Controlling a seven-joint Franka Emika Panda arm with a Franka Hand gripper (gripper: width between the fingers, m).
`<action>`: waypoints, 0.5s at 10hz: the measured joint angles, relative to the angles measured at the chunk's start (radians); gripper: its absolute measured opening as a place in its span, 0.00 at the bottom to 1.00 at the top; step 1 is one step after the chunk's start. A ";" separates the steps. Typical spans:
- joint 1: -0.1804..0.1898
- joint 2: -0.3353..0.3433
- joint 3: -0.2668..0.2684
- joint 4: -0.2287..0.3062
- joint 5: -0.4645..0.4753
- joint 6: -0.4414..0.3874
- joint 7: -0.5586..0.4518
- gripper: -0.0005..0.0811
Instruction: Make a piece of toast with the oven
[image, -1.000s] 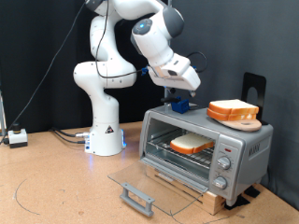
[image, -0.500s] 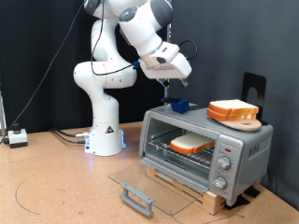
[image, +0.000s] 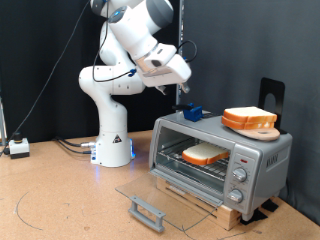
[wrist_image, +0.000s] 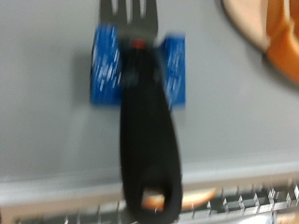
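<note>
The white arm rises from its base on the tabletop at the exterior view's left, bends at the elbow high up, and reaches rightward and down, so that the gripper (image: 181, 88) hangs in the air above the left end of the oven (image: 218, 155) roof, apart from it. Its fingers are wide apart; in the exterior view they are small against the black curtain, and the wrist view does not show them.

Directly below the gripper, a small blue holder (image: 191, 113) sits on the oven roof with a black-handled fork (wrist_image: 142, 112) resting across it; in the wrist view the fork's tines point away past the blue holder (wrist_image: 137, 67) and its long handle runs toward the oven's front edge.

The piece of toast (image: 205, 154) lies flat on the wire rack inside the oven. The glass door (image: 160, 193) is dropped fully open, lying nearly level in front, with its grey bar handle (image: 146, 211) at the near edge. To the right on the oven roof sits a stack of bread slices (image: 250, 119) on a board. Two round knobs (image: 239, 176) line the right front panel.
</note>
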 joint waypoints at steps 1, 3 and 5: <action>-0.028 0.021 -0.018 0.006 -0.035 -0.004 0.000 1.00; -0.070 0.064 -0.062 0.022 -0.085 -0.006 -0.020 1.00; -0.099 0.118 -0.118 0.052 -0.142 -0.031 -0.067 1.00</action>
